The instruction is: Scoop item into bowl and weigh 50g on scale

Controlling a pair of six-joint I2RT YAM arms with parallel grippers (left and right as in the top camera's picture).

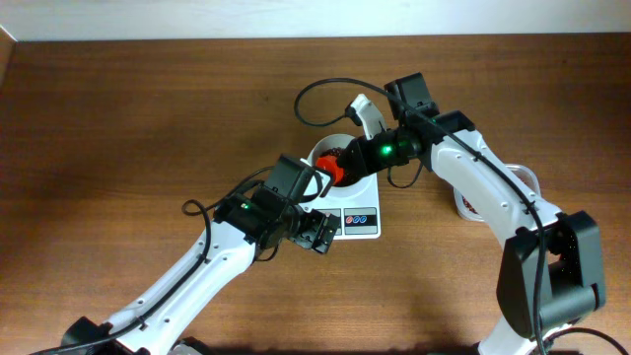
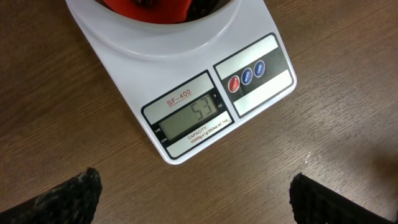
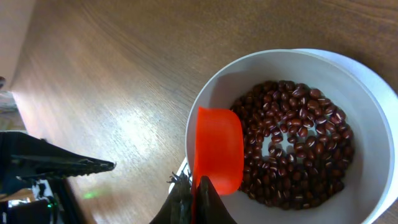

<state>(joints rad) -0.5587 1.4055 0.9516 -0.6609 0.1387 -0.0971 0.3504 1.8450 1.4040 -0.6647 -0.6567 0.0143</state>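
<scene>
The white scale (image 1: 361, 213) stands mid-table; in the left wrist view (image 2: 186, 81) its display reads 53. The white bowl (image 3: 214, 93) sits on it, its bottom covered with a layer of reddish-brown beans (image 3: 298, 143). My right gripper (image 3: 196, 208) is shut on the handle of a red scoop (image 3: 217, 149), held tipped over the bowl's near-left rim; it also shows in the overhead view (image 1: 331, 170). My left gripper (image 2: 199, 199) is open and empty, over bare table just in front of the scale, with the bowl's near side at the top of its view.
A clear tub (image 1: 465, 203) stands right of the scale, mostly hidden under the right arm. A white part of the right gripper shows behind the bowl. The left arm (image 3: 50, 165) lies left of the bowl. The table's far edge meets a wall.
</scene>
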